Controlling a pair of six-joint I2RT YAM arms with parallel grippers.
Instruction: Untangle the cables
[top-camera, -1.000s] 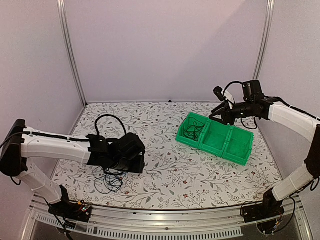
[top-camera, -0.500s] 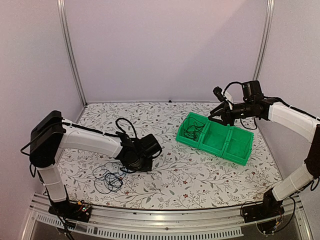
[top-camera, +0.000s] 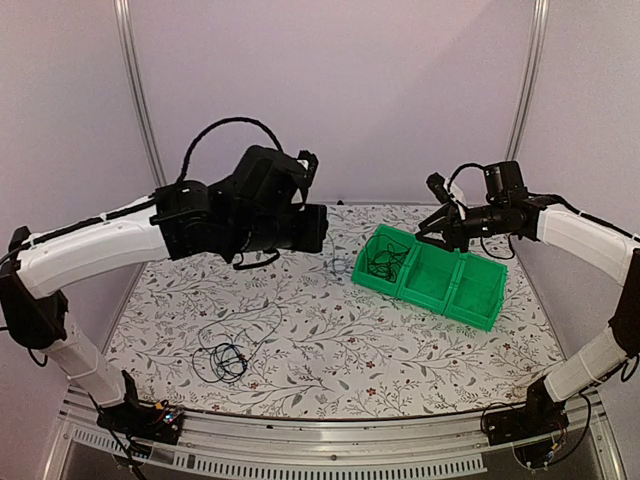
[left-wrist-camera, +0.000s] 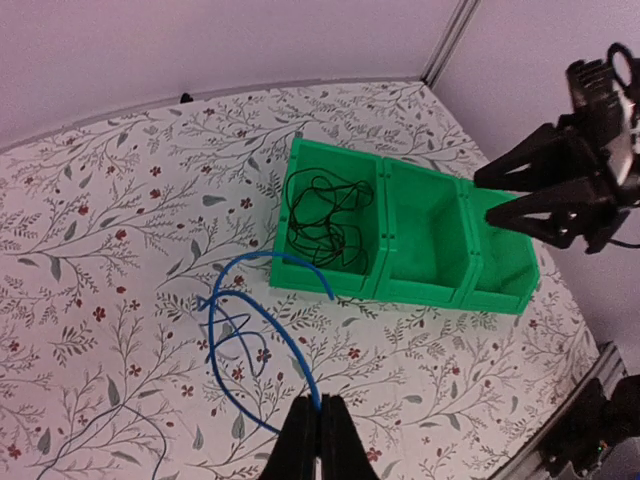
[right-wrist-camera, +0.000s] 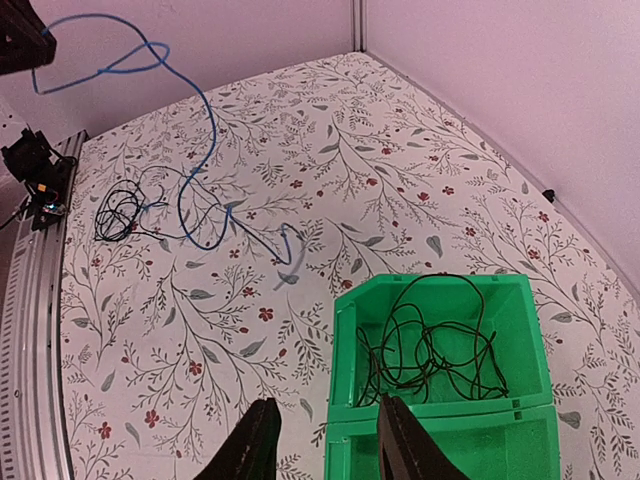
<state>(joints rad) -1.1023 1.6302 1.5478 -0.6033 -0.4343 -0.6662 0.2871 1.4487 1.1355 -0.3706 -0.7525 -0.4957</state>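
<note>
Risen since, left fingers (left-wrist-camera: 300, 440) pinch a blue cable (left-wrist-camera: 308, 378) plain in wrist views; right fingers (right-wrist-camera: 258, 440) apart.

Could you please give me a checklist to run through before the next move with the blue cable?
1. Left gripper shut on the blue cable: ok.
2. Blue cable free of the black tangle on the table: cannot tell; it trails down towards it.
3. Right gripper open and empty: ok.
4. Green bin has an empty compartment: ok, the middle one.
5. Black cable lies inside its end compartment: ok.
</note>
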